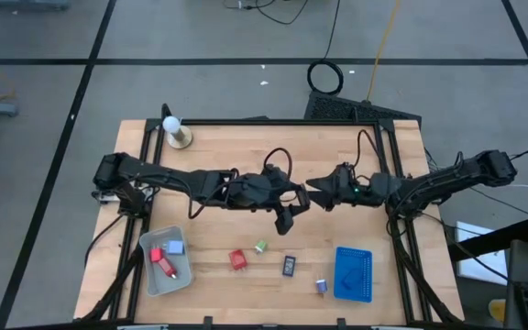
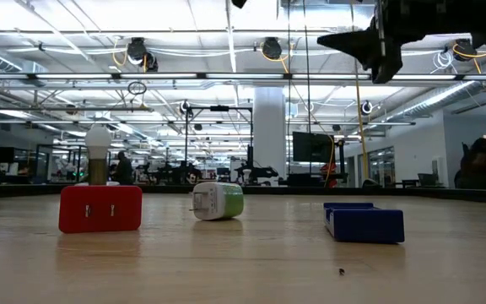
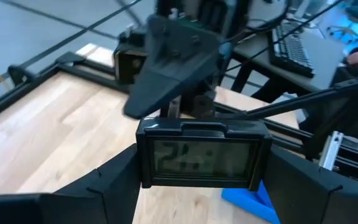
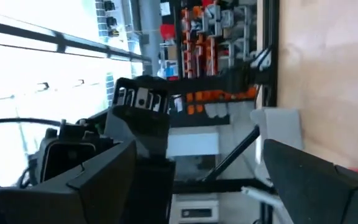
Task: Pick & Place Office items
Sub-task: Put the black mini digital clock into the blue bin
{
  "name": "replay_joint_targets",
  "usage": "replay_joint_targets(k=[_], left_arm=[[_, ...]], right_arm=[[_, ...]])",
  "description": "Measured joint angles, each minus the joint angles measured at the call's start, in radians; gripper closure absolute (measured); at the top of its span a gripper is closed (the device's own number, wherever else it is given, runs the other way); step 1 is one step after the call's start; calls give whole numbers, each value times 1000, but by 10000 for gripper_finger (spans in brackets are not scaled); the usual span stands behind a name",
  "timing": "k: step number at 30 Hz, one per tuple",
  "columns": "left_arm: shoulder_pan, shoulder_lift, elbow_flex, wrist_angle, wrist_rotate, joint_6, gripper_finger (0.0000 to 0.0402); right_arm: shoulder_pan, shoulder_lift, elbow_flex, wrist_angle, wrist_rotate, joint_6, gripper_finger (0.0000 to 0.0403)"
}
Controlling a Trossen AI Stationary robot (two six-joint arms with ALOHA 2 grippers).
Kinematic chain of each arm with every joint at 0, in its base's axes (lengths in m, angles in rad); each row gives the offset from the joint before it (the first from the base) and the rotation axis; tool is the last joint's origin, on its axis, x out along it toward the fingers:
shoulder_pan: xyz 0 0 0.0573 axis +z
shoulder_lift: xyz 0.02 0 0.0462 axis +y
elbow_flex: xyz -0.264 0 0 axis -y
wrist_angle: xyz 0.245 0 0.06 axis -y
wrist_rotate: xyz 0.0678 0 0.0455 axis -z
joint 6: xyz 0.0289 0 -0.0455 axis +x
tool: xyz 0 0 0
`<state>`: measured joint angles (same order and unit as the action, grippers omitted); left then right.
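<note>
My left gripper (image 1: 287,209) hangs over the table's middle, shut on a black rectangle with a grey display (image 3: 201,154). My right gripper (image 1: 319,187) stands open just to the right of it, fingers (image 4: 104,174) wide apart with nothing between them; in the left wrist view it shows as a dark shape (image 3: 169,62) behind the rectangle. On the table lie a red block (image 1: 237,259), a green-white bit (image 1: 261,247), a second black rectangle (image 1: 289,266) and a purple bit (image 1: 321,286). My left gripper pinches the black rectangle between its two fingers, one on each short end (image 3: 143,158). The fingers come from the table's left, slanting a little downward. The rectangle is lifted clear of the table, its display facing back toward the wrist.
A grey tray (image 1: 145,266) at the near left holds red and light-blue blocks. A blue tray (image 1: 353,273) lies at the near right. A white ball on a wooden base (image 1: 174,128) stands at the far left corner. Black frame rails run along the table's edges.
</note>
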<state>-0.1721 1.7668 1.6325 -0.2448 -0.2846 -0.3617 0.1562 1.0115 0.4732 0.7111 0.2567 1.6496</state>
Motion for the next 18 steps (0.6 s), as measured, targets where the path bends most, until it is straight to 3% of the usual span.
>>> replay_joint_targets(k=[11, 18], left_arm=[[2, 0, 0, 22, 18, 80, 122], [11, 0, 0, 23, 24, 68, 122]], right_arm=[[2, 0, 0, 85, -51, 168, 57], [2, 0, 0, 155, -48, 173, 57]])
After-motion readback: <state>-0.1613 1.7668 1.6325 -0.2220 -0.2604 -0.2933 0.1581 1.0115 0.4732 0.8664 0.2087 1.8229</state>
